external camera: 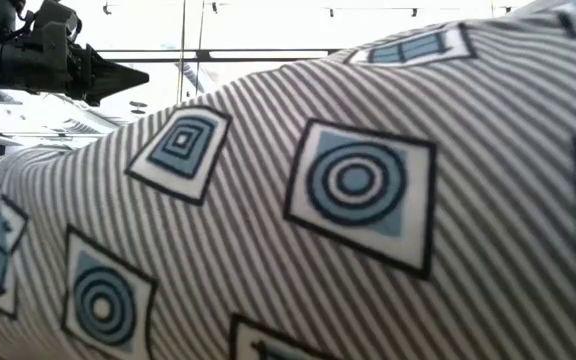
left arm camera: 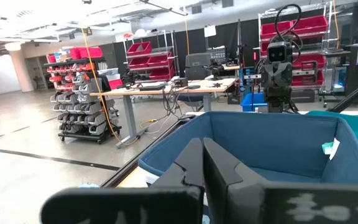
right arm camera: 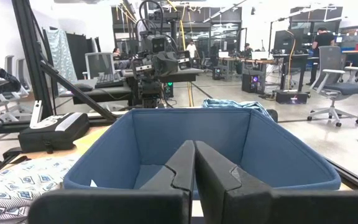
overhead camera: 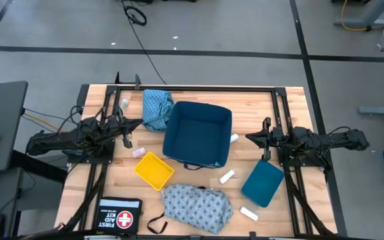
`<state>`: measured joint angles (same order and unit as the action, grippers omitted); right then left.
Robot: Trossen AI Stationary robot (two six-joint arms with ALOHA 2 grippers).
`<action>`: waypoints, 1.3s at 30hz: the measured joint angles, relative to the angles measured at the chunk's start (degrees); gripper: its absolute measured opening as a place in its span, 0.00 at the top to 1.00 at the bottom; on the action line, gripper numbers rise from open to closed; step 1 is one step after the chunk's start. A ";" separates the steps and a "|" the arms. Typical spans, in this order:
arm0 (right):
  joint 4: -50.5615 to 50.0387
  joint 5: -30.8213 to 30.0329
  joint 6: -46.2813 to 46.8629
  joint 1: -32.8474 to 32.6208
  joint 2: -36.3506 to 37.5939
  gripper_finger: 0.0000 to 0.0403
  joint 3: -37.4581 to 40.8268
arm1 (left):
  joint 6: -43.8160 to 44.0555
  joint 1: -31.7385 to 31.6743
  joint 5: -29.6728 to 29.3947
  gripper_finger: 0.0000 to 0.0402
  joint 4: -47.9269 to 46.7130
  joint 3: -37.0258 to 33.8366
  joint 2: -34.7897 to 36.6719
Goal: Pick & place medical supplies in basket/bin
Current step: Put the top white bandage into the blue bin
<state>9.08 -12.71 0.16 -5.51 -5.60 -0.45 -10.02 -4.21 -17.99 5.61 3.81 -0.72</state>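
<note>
Centrally, the blue bin [overhead camera: 197, 135] sits empty on the table [overhead camera: 292, 107], flanked by both grippers, left [overhead camera: 137, 124] and right [overhead camera: 250, 137], each pinched closed on nothing. Teal cloth [overhead camera: 157, 109] lies just beside the bin's far-left corner, grey-blue cloth [overhead camera: 197, 207] at the near edge. White rolls [overhead camera: 227, 177] lie scattered around the bin.

Your left gripper [overhead camera: 137, 124] sits out at the left side of the table, arm stretched level, fingers pinched together and holding nothing. Your right gripper [overhead camera: 251, 138] mirrors it from the right side, also closed and empty, both pointing inward at each other.
</note>
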 joint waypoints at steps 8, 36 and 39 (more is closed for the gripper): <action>0.00 0.00 0.01 0.01 0.01 0.95 0.00 | 4.77 0.00 0.05 1.00 -0.12 0.00 -0.02; 0.11 0.00 3.66 0.01 -0.01 0.95 -0.01 | 19.10 0.04 0.02 1.00 -0.08 0.00 -0.02; 0.09 -0.06 3.46 0.01 -0.03 0.95 0.00 | 19.00 0.04 -0.14 1.00 -0.07 0.00 -0.02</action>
<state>9.17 -12.77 3.62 -5.50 -5.63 -0.45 8.98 -4.16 -18.14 5.54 3.81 -0.73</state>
